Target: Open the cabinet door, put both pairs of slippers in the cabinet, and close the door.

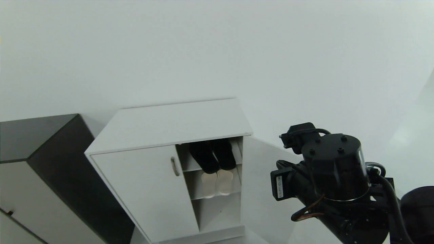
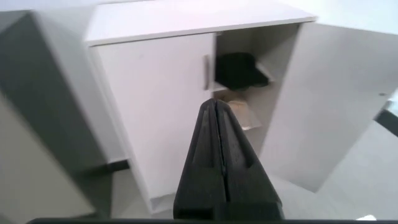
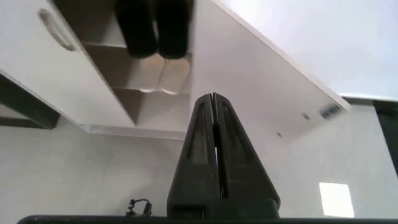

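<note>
The white cabinet [image 1: 169, 125] stands with its right door [image 1: 262, 176] swung open and its left door [image 1: 145, 189] closed. A black pair of slippers [image 1: 213, 155] lies on the top shelf, and a pale pair of slippers [image 1: 217, 182] on the shelf below. My right gripper [image 3: 213, 99] is shut and empty, in front of the open door [image 3: 261, 81], below the black slippers [image 3: 152, 25] and pale slippers [image 3: 163, 73]. My left gripper [image 2: 215, 104] is also shut and empty, facing the cabinet front near the black slippers [image 2: 239, 70] and the open door [image 2: 336, 106].
A dark cabinet [image 1: 51, 152] stands close on the white cabinet's left. The closed door carries a metal handle [image 1: 175, 166] at its inner edge. The bottom shelf compartment [image 1: 218, 211] holds nothing. Pale floor [image 3: 74, 168] lies before the cabinet, with a small dark cable [image 3: 140, 205] on it.
</note>
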